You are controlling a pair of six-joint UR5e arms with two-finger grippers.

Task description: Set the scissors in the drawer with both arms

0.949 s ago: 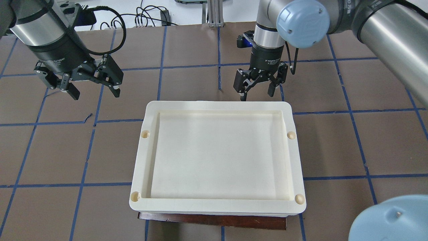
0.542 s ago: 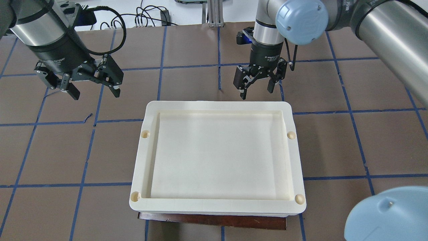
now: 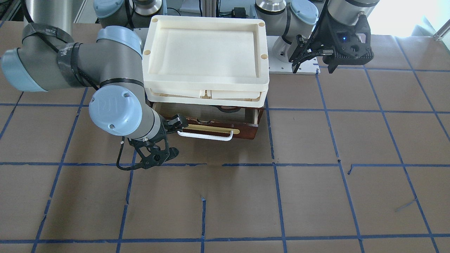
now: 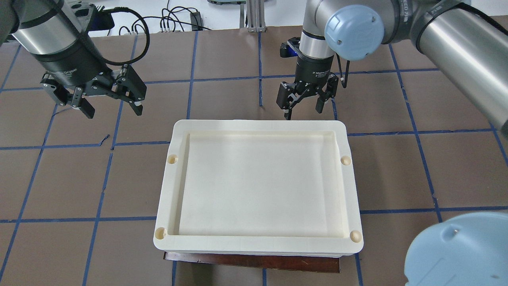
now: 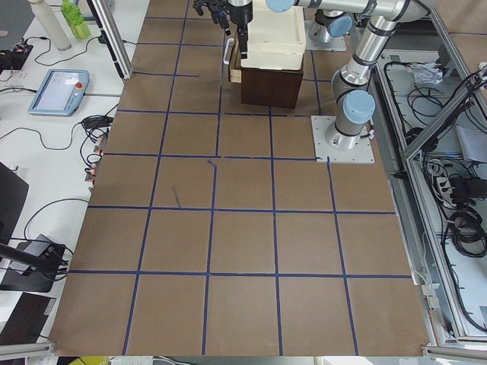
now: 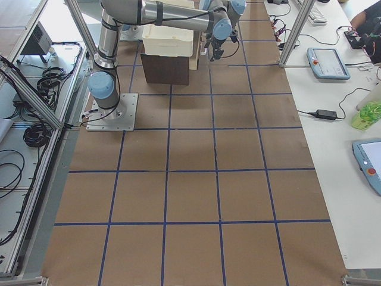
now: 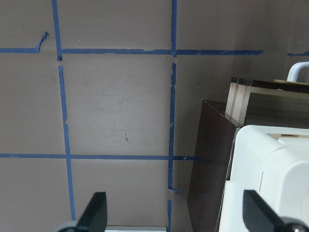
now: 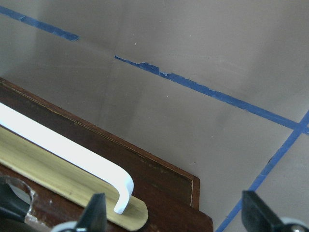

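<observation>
Scissors (image 3: 230,109): only what seems to be a dark handle loop with a touch of orange shows. It lies inside the drawer (image 3: 246,133) just under the stacked cream trays (image 3: 205,80), so its long axis and heading cannot be told. The drawer is pulled partway out, its front facing away from the robot and its length running across the table (image 3: 316,182). The right gripper (image 3: 175,137) hangs wide open and empty at the end of the white handle (image 3: 205,135). The left gripper (image 3: 313,66) hangs open and empty beside the trays.
</observation>
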